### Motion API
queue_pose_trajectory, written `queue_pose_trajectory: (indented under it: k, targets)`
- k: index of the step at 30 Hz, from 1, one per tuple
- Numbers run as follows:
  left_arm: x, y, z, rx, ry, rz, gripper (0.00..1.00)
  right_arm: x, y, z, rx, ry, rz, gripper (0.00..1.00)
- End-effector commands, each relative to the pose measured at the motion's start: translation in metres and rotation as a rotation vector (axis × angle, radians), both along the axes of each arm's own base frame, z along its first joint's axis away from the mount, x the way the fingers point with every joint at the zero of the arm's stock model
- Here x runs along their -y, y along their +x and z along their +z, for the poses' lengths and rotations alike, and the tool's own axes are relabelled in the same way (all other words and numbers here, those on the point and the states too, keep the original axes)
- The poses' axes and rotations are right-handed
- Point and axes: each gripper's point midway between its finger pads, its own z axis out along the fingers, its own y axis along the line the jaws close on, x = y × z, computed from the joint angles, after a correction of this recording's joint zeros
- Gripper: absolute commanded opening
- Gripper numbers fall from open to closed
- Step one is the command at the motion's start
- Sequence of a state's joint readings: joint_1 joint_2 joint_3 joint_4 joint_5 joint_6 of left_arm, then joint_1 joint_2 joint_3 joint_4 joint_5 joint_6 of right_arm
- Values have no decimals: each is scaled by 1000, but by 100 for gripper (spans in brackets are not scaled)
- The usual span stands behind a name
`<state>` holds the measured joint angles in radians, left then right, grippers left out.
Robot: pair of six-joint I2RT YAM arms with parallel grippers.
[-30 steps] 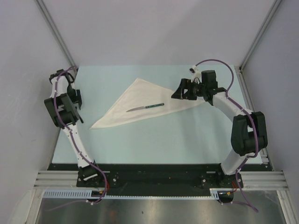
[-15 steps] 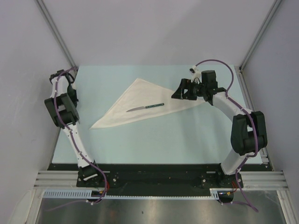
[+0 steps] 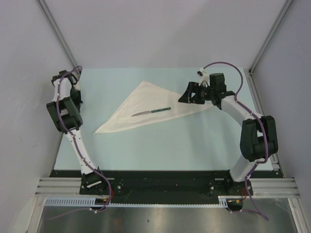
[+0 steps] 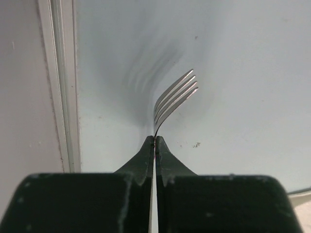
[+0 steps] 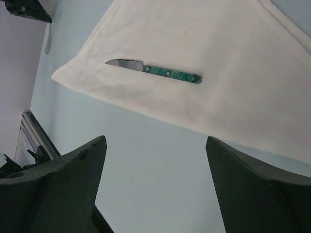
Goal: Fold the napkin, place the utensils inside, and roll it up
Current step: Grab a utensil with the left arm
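Left gripper (image 4: 155, 141), far left, is clamped on a silver fork (image 4: 175, 94). The right gripper (image 5: 155, 141) gapes empty by the right end of the triangular white napkin (image 5: 233, 43), with a teal-handled knife (image 5: 160, 70) lying on it.

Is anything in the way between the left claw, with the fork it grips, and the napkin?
Nothing visible. Only bare table lies between the left claw, shut on the fork, and the napkin at its left tip. The knife lies mid-napkin, away from that edge.
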<state>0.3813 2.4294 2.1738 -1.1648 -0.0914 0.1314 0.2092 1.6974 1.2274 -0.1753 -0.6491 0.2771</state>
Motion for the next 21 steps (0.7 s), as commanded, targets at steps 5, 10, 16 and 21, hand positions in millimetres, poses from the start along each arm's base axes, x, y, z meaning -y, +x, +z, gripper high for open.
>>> queue_pose_trajectory:
  k: [5,10,16,21]
  targets:
    - [-1,29,91,261,62,-14,0,-2,10,23,65,25,5,89]
    - [3,33,131,354,95,-18,0,-4,9,28,76,28,8,89]
    - [26,32,186,481,127,-50,0,-2,9,31,81,22,-1,89]
    - [87,28,230,608,97,-175,0,0,6,40,99,8,-11,89]
